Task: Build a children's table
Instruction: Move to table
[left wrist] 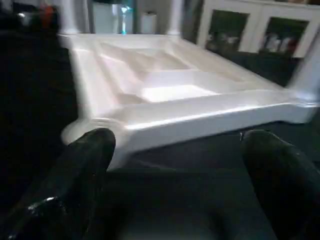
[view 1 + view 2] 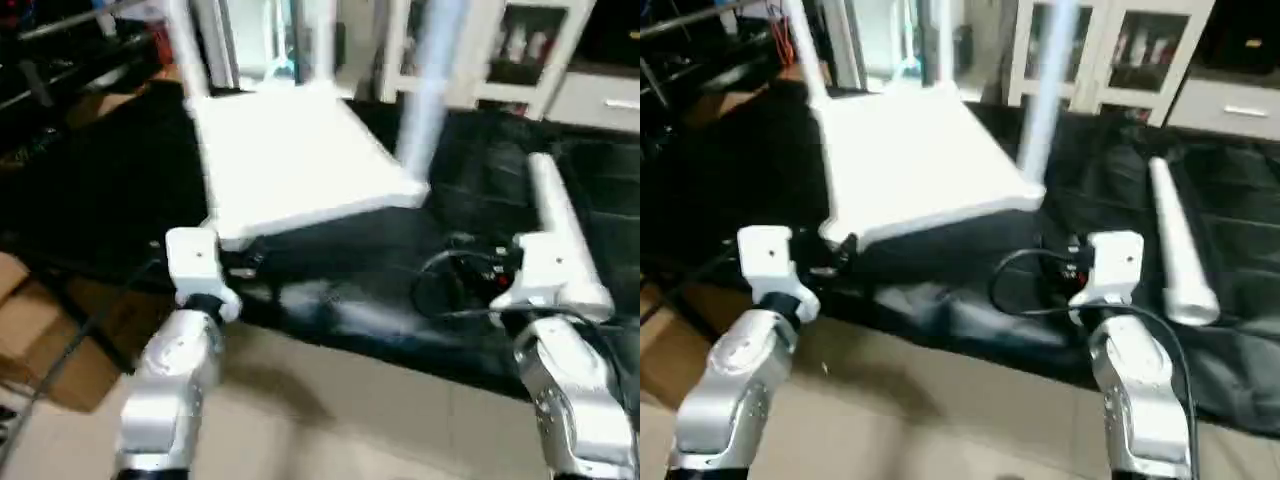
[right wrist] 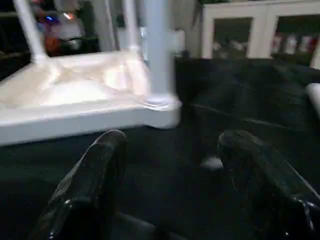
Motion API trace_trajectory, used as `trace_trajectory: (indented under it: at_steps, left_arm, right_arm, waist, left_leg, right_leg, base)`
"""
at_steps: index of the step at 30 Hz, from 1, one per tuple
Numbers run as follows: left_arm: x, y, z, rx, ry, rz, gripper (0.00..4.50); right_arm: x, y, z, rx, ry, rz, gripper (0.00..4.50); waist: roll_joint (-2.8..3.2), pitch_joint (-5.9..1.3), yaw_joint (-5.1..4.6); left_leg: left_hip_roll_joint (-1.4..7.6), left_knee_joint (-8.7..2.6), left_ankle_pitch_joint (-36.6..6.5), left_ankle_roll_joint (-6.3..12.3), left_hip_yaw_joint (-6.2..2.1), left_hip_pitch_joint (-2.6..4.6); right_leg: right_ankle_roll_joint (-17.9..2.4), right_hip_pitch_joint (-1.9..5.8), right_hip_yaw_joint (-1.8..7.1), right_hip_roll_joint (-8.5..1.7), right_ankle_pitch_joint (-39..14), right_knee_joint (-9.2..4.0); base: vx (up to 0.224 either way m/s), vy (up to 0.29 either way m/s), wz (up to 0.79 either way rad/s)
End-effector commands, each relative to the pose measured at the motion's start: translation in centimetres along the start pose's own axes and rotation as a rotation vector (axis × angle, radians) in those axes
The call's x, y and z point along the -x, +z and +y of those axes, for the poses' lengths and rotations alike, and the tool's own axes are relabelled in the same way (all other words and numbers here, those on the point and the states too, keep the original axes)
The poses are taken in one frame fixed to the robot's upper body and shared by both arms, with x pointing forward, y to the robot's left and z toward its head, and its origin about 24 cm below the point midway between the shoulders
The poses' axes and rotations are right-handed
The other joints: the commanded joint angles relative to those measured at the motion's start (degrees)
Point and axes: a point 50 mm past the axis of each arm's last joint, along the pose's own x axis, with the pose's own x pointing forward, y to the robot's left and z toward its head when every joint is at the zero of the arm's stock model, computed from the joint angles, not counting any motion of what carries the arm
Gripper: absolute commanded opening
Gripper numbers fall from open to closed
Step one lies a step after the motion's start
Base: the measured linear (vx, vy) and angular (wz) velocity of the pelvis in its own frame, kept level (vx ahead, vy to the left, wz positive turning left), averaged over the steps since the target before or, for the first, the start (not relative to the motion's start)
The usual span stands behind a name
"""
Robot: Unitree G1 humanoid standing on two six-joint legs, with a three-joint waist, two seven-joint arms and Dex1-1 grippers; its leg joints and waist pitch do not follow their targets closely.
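The white tabletop (image 2: 295, 160) lies upside down on the black-covered counter (image 2: 90, 200), its ribbed underside facing up. Three white legs stand upright in its corner sockets: one at the far left corner (image 2: 805, 50), one at the far right corner (image 2: 325, 40), and one at the near right corner (image 2: 428, 90). The near left corner socket (image 1: 92, 127) holds no leg. A fourth leg (image 2: 1178, 245) lies flat on the counter to the right of the tabletop, well apart from it.

The left gripper (image 1: 175, 170) hangs just in front of the tabletop's near left corner, its black fingers (image 1: 75, 175) spread wide and holding nothing. The right gripper (image 3: 170, 175) hangs near the tabletop's near right corner, fingers (image 3: 90, 180) also apart with nothing between them; the loose leg lies just beside the right wrist (image 2: 550, 265). A cardboard box (image 2: 40, 340) sits on the floor at lower left
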Motion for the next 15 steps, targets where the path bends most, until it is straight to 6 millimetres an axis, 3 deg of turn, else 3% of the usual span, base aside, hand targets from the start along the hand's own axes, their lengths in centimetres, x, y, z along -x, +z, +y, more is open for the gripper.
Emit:
trace_trajectory:
  at_steps: [1,2,3,4,5,6,7,8,9,10,11,12,13,14,15]
  left_arm:
    - [-0.07,0.39,0.07,-0.016,-0.002,-0.013,4.44]
    - [-0.07,0.39,0.07,-0.016,-0.002,-0.013,4.44]
    - [-0.07,0.39,0.07,-0.016,-0.002,-0.013,4.44]
    - [-0.07,0.39,0.07,-0.016,-0.002,-0.013,4.44]
    - [-0.07,0.39,0.07,-0.016,-0.002,-0.013,4.44]
    - [-0.07,0.39,0.07,-0.016,-0.002,-0.013,4.44]
    - [-0.07,0.39,0.07,-0.016,-0.002,-0.013,4.44]
    - [-0.07,0.39,0.07,-0.016,-0.002,-0.013,4.44]
    - [-0.07,0.39,0.07,-0.016,-0.002,-0.013,4.44]
    - [-0.07,0.39,0.07,-0.016,-0.002,-0.013,4.44]
    - [-0.07,0.39,0.07,-0.016,-0.002,-0.013,4.44]
    - [-0.07,0.39,0.07,-0.016,-0.002,-0.013,4.44]
    - [-0.07,0.39,0.07,-0.016,-0.002,-0.013,4.44]
    - [-0.07,0.39,0.07,-0.016,-0.002,-0.013,4.44]
    - [-0.07,0.39,0.07,-0.016,-0.002,-0.013,4.44]
  right_arm:
    - [-0.13,0.5,0.13,-0.003,0.001,-0.018,3.24]
    - [-0.13,0.5,0.13,-0.003,0.001,-0.018,3.24]
    - [-0.13,0.5,0.13,-0.003,0.001,-0.018,3.24]
    - [-0.13,0.5,0.13,-0.003,0.001,-0.018,3.24]
    - [-0.13,0.5,0.13,-0.003,0.001,-0.018,3.24]
    - [-0.13,0.5,0.13,-0.003,0.001,-0.018,3.24]
    - [-0.13,0.5,0.13,-0.003,0.001,-0.018,3.24]
    - [-0.13,0.5,0.13,-0.003,0.001,-0.018,3.24]
    - [-0.13,0.5,0.13,-0.003,0.001,-0.018,3.24]
    - [-0.13,0.5,0.13,-0.003,0.001,-0.018,3.24]
    - [-0.13,0.5,0.13,-0.003,0.001,-0.018,3.24]
    - [-0.13,0.5,0.13,-0.003,0.001,-0.018,3.24]
    - [-0.13,0.5,0.13,-0.003,0.001,-0.018,3.24]
    - [-0.13,0.5,0.13,-0.003,0.001,-0.018,3.24]
    - [-0.13,0.5,0.13,-0.003,0.001,-0.018,3.24]
  waist:
    - [-2.53,-2.91,0.87]
    - [-2.53,-2.55,0.41]
    - [-2.08,-2.55,0.21]
    - [0.14,-2.3,-0.26]
    - [3.55,-2.21,-1.04]
    - [4.45,-3.56,-2.46]
    - [4.45,-3.56,-2.46]
    - [3.98,-3.59,-2.63]
    - [3.91,-2.94,-1.6]
    - [3.58,-3.4,-1.58]
    - [2.05,-3.52,-1.24]
    - [-0.72,-3.64,-1.18]
    - [-2.12,-3.9,-0.64]
    - [-2.77,-4.18,1.2]
    - [-3.05,-3.46,1.0]
  left_leg:
    - [-4.51,3.84,-6.6,0.33,2.27,-1.63]
    - [-4.4,3.36,-8.0,-1.89,2.06,-0.9]
    - [-4.05,2.14,-8.6,-1.96,1.75,-0.45]
    - [-2.57,-1.52,-7.0,-0.36,0.42,-0.05]
    - [4.84,-9.06,-2.5,0.88,-4.07,3.77]
    - [18.31,-15.23,8.7,7.51,-13.31,6.6]
    - [18.31,-15.23,8.7,7.51,-13.31,6.6]
    - [12.13,-12.01,26.6,10.03,-10.02,7.11]
    - [9.59,-12.83,30.3,14.04,-7.46,5.2]
    - [8.22,-12.79,29.5,15.87,-6.66,5.31]
    - [6.44,-13.42,23.8,18.4,-5.96,4.99]
    - [2.19,-11.98,14.2,17.55,-4.07,4.09]
    - [-3.71,-5.99,9.3,15.7,-0.87,1.01]
    - [-5.95,2.86,-6.1,7.08,2.84,-0.62]
    - [-5.5,3.73,-7.2,3.12,2.59,-1.2]
  right_leg:
    - [-27.8,3.9,3.0,-4.98,-1.7,-9.94]
    - [-23.3,3.77,2.81,-5.52,-6.7,-10.72]
    - [-21.4,4.06,3.01,-5.67,-9.3,-11.3]
    - [-13.9,4.56,2.27,-5.22,-15.6,-12.82]
    - [-0.1,3.06,-2.65,-0.41,-14.4,-12.54]
    - [8.9,-2.35,-2.54,-0.23,-15.5,2.98]
    - [8.9,-2.35,-2.54,-0.23,-15.5,2.98]
    - [5.7,-6.22,-0.38,-0.37,-8.6,7.51]
    - [2.1,-4.89,0.23,0.45,-4.2,6.03]
    - [0.3,-4.02,0.26,0.73,-2.2,4.72]
    - [-5.7,-2.09,1.14,0.6,1.5,0.9]
    - [-16.8,-0.07,1.55,-0.49,8.1,-3.76]
    - [-25.5,2.56,2.36,-1.6,12.5,-7.07]
    - [-31.7,4.12,3.58,-4.32,10.3,-9.89]
    - [-30.7,3.54,3.25,-4.38,8.1,-9.72]
  base:
    - [-0.06,-0.301,-0.03]
    - [-0.057,-0.26,-0.01]
    - [-0.057,-0.26,-0.01]
    - [-0.063,-0.223,0.07]
    - [-0.073,-0.219,0.04]
    - [-0.095,-0.318,0.02]
    - [-0.059,-0.213,0.0]
    - [-0.052,-0.192,-0.01]
    - [-0.03,-0.093,0.0]
    - [-0.067,-0.222,0.03]
    - [-0.063,-0.292,0.01]
    - [-0.063,-0.292,0.01]
    - [-0.067,-0.353,-0.07]
    - [-0.073,-0.363,0.01]
    - [-0.073,-0.363,0.01]
